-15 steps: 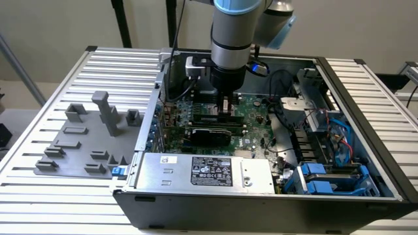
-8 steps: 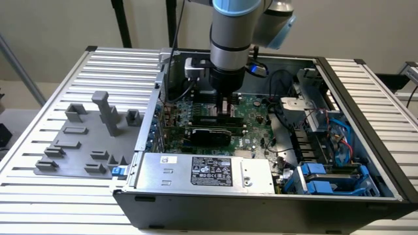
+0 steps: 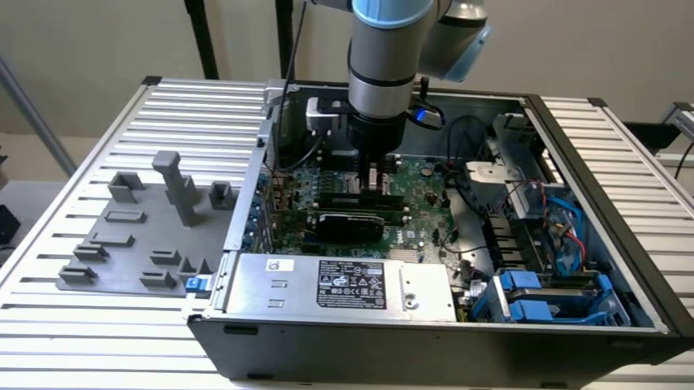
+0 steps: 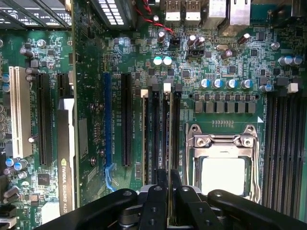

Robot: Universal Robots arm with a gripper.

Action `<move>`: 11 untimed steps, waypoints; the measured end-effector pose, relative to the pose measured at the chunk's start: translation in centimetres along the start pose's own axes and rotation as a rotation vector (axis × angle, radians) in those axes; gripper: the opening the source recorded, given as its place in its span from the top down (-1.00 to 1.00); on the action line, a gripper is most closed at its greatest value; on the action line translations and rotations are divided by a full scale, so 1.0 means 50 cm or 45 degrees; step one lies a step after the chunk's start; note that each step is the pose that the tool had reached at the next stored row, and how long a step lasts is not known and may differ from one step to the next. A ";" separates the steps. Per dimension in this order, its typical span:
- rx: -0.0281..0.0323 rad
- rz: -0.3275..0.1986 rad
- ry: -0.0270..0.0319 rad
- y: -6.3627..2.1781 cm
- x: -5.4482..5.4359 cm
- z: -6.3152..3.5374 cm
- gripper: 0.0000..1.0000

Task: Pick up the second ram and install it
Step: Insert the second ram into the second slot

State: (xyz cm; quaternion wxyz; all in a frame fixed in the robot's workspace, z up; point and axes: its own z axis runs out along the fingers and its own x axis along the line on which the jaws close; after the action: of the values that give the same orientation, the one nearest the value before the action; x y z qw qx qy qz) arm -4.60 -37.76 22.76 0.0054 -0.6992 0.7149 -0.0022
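Seating the second ram stick (image 4: 166,143) into a memory slot beside the processor socket (image 4: 222,160).

Arm reaches down into the open computer case (image 3: 607,187); gripper (image 3: 372,172) sits low over the green motherboard (image 3: 418,191), behind the graphics card (image 3: 347,223). Wrist view: gripper (image 4: 166,189) fingers drawn close together, clamped on the stick, which runs edge-on away from them along the row of dark slots (image 4: 156,139). White latch tabs (image 4: 167,87) show at the far end of that row. Stick looks lined up with a slot and down in it or nearly so; whether it is pressed fully home and the latches have closed, cannot tell. Judged stage: pick-up done, install under way, grip not yet let go. Grey fixture blocks (image 3: 141,236) on the slatted table (image 3: 97,325), the exterior view's left, hold no green stick that I can make out.
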 end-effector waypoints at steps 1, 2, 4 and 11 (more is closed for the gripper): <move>0.0000 -0.002 0.0004 0.000 0.000 0.000 0.73; 0.0000 -0.003 0.0008 0.000 0.000 0.000 0.73; 0.0000 -0.004 0.0014 0.000 0.000 0.001 0.73; 0.0001 -0.004 0.0014 -0.001 0.000 0.004 0.73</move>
State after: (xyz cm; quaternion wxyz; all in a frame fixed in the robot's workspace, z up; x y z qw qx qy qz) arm -4.54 -37.76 22.57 0.0050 -0.7003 0.7138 -0.0026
